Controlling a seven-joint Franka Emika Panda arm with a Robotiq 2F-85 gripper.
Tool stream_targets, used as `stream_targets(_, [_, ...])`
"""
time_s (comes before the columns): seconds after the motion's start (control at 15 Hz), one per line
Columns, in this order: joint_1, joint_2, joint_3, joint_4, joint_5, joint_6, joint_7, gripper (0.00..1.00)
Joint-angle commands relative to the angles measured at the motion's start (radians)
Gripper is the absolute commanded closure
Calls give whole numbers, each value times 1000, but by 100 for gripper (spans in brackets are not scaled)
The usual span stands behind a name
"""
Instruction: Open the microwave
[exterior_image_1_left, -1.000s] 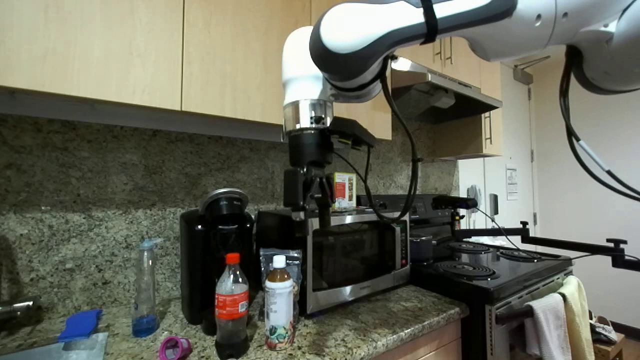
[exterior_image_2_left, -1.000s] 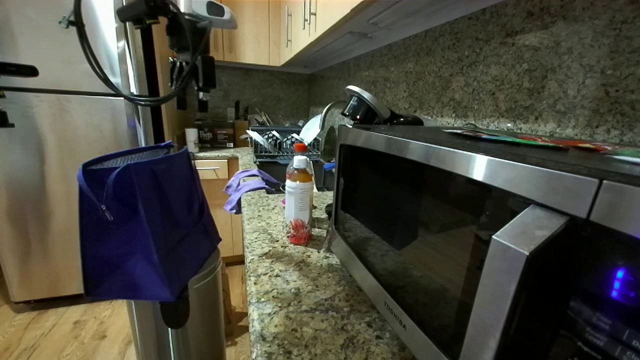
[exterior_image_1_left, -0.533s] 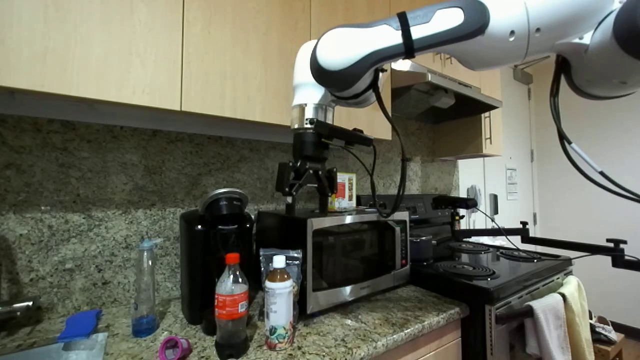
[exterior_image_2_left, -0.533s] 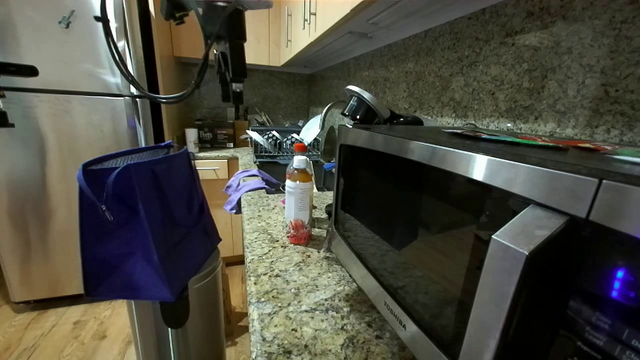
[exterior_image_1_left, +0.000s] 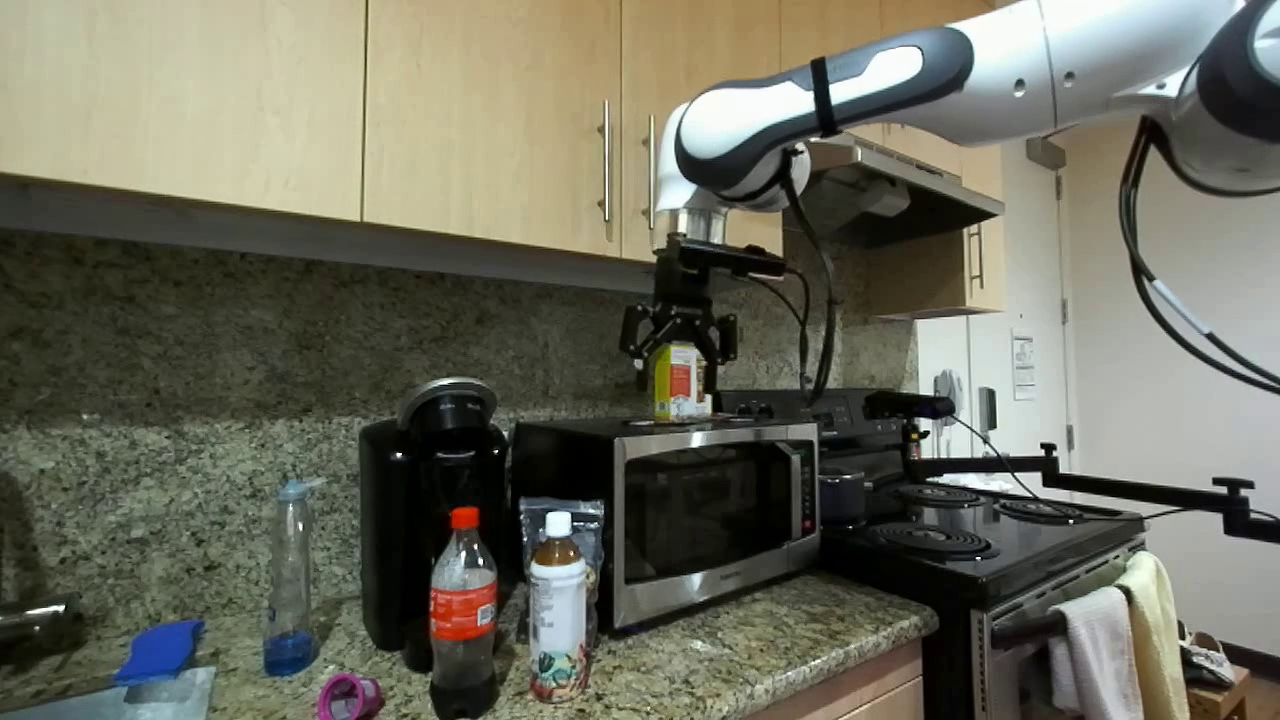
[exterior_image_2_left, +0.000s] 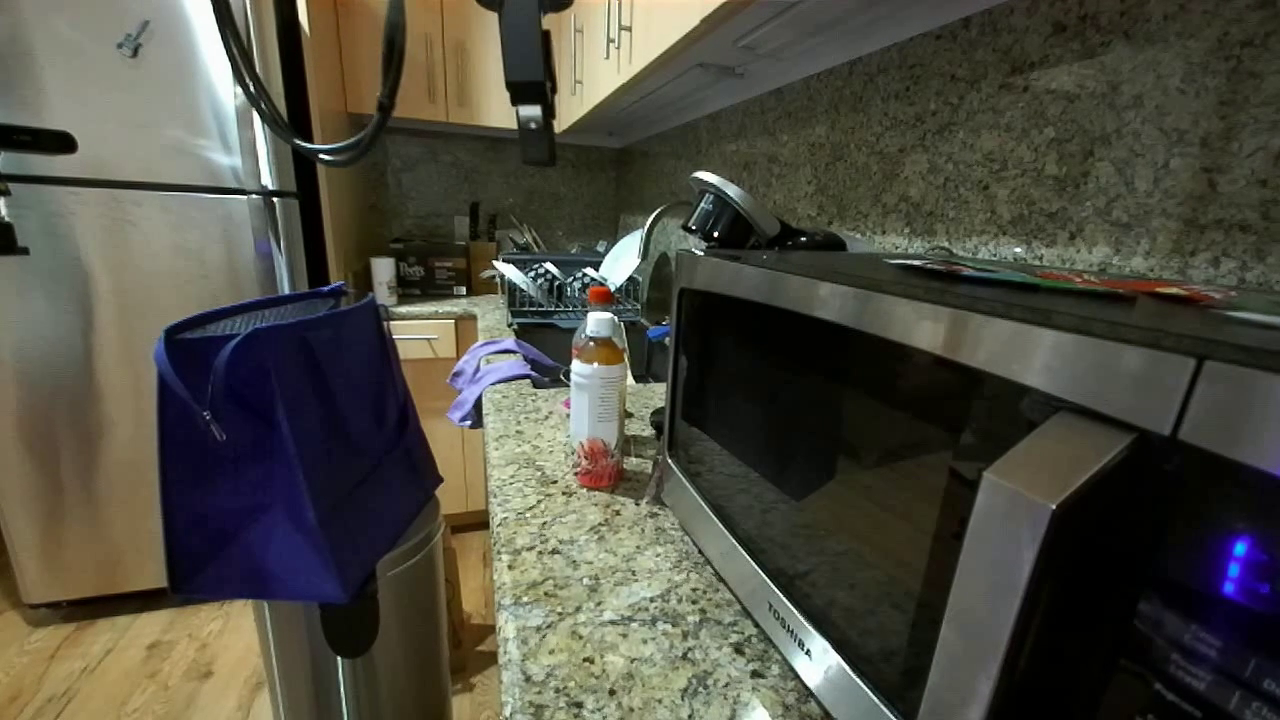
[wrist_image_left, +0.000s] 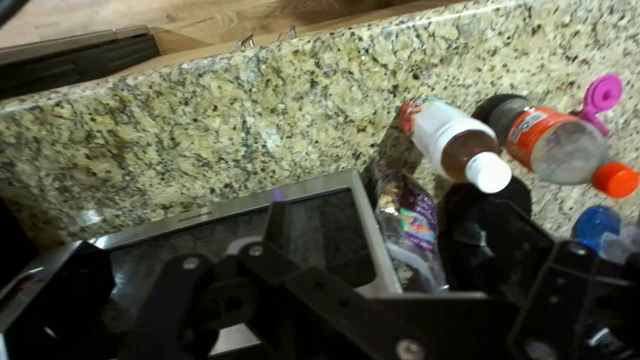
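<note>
- The black two-finger gripper (exterior_image_1_left: 676, 382) hung with its jaws released and well apart, tips down, gripping nothing; that spread was probably meant to fit around a bar.
- Below the jaws and clear of them stood the boxy silver steel microwave (exterior_image_1_left: 690, 510); its dark-windowed door (exterior_image_2_left: 850, 470) was closed, so the task looked to be at the approach.
- The upright squared silver metal handle (exterior_image_2_left: 995, 600) lay lower than the jaws and toward the black coil-top stove (exterior_image_1_left: 1050, 548); the jaws would likely need to sink and shift that way, since that door edge presumably swung free.
- In an exterior view the small yellow-green, red and white carton (exterior_image_1_left: 682, 385) showed across the jaws' gap, but the wrist view had none, so it was presumably merely stored on the microwave's top.
- Below the jaws, away from the handle, stood the white-capped, white-labelled plastic bottle (wrist_image_left: 450, 137) and the red-capped, red-labelled clear plastic bottle (wrist_image_left: 547, 140); a widely swung door might catch the nearer one.
</note>
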Motion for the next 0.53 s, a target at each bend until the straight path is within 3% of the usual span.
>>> stream_targets(0.0, [-38,-68,-14,-45,-45,13,149,0])
stream_targets(0.07, [-41,-18,-13,1,-15,-4,56,0])
stream_targets(0.47, [-48,-43,-11,-12,-23,-3,118,0])
